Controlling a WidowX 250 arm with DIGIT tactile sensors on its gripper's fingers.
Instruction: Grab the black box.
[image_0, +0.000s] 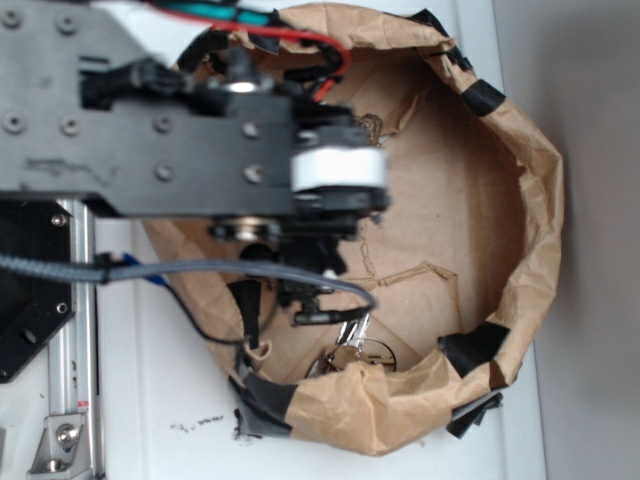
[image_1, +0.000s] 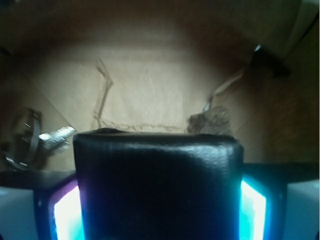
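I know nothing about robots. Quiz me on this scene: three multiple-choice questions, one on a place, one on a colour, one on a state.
1. Where is the black box in the wrist view?
A. Between the gripper's fingers
B. Far off on the floor
C. Outside the brown paper enclosure

2. What colour glows on both sides of the box?
A. Red
B. Cyan-white
C. Green

3. What state is the gripper in?
A. Wide open, empty
B. Shut on the box
C. Out of view

Answers: 1 A, the box fills the space between the fingers. 2 B, cyan-white pads flank the box. 3 B, the pads sit right against its sides.
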